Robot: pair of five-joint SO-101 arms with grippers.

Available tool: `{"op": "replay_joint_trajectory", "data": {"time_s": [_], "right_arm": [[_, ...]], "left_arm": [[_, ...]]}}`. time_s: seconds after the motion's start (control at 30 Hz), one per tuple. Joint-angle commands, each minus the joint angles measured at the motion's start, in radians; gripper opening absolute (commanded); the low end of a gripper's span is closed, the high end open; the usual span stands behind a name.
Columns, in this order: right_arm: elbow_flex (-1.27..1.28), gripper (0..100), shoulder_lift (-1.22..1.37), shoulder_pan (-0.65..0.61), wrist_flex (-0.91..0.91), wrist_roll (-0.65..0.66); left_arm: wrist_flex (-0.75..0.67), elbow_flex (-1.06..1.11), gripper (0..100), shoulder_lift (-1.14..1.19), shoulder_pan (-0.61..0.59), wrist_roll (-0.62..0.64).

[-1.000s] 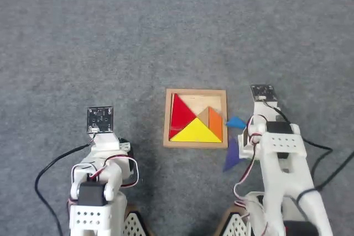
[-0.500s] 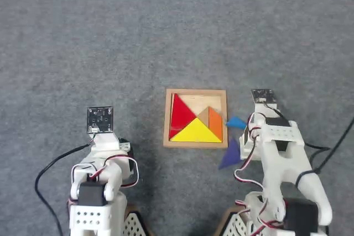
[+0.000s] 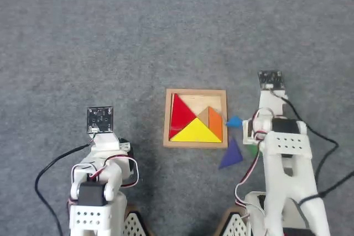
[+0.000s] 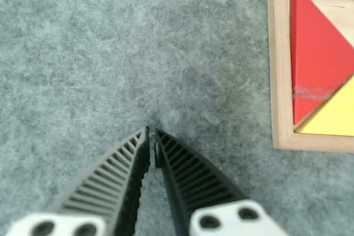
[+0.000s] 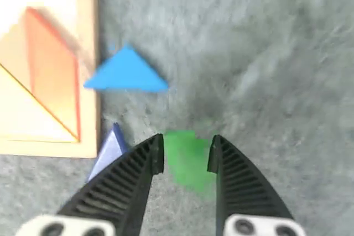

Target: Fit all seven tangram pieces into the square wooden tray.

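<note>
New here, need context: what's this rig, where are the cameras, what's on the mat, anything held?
Two small robot arms, left and right, sit side by side at a grey mat. One camera looks down from above; two ride on the wrists, looking past each gripper. The tray holds red, yellow, orange and tan pieces. Beside it lie a blue triangle, a purple triangle and a green piece. The left gripper is shut, empty, over bare mat. The right gripper is open over the green piece. Nothing is held.
</note>
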Motion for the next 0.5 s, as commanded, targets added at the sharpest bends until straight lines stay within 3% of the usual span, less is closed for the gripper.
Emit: {"op": "replay_joint_trajectory", "data": {"time_s": [0.0, 0.2, 0.37, 0.47], "right_arm": [[-0.146, 13.6, -0.048, 0.005, 0.074, 0.017], [-0.112, 14.7, -0.042, -0.019, 0.099, 0.132], [-0.008, 29.0, 0.033, -0.079, 0.087, 0.265], [-0.006, 31.2, 0.105, -0.073, 0.041, 0.308]], "left_arm": [[0.002, -0.012, 1, -0.02, -0.006, -0.011], [0.002, -0.012, 1, -0.02, -0.006, -0.011], [0.002, -0.012, 1, -0.02, -0.006, -0.011], [0.002, -0.012, 1, -0.02, -0.006, -0.011]]}}
